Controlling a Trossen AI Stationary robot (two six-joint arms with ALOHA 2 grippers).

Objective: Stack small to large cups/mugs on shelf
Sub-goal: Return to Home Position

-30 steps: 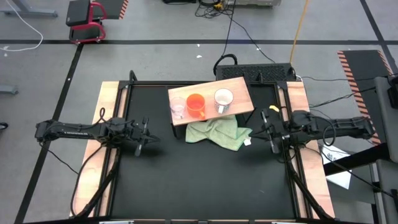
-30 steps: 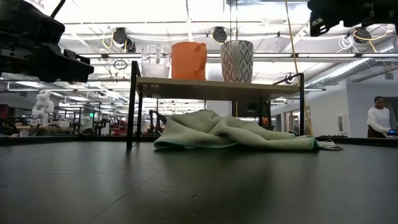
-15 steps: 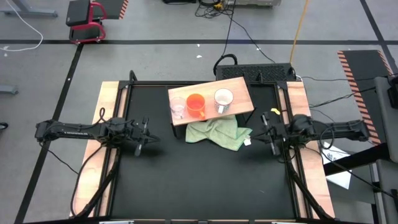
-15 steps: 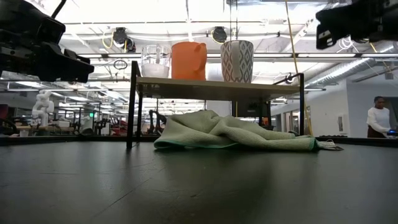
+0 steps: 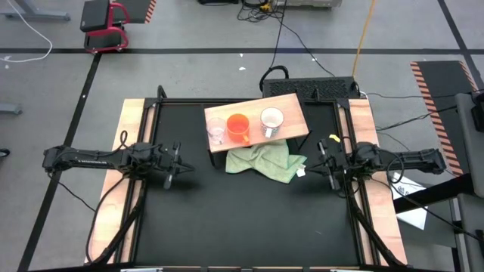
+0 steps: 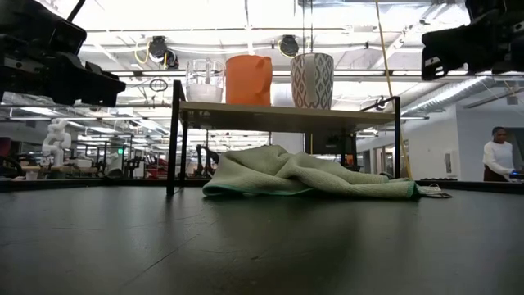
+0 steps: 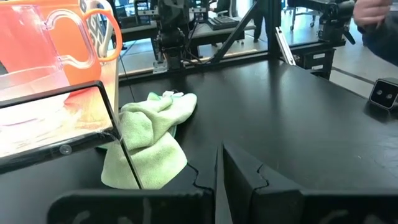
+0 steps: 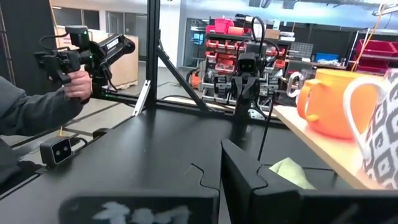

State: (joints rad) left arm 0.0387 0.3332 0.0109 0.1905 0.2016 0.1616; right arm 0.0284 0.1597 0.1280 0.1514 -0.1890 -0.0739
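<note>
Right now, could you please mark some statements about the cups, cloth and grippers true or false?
The glass cup, orange mug and white mug stand in a row on the shelf. True.
The orange mug is in the middle. True.
The green cloth lies on top of the shelf. False: it lies on the table, partly under the shelf.
A gripper holds the white mug. False: the left gripper and right gripper are shut and empty, at the table's sides.
</note>
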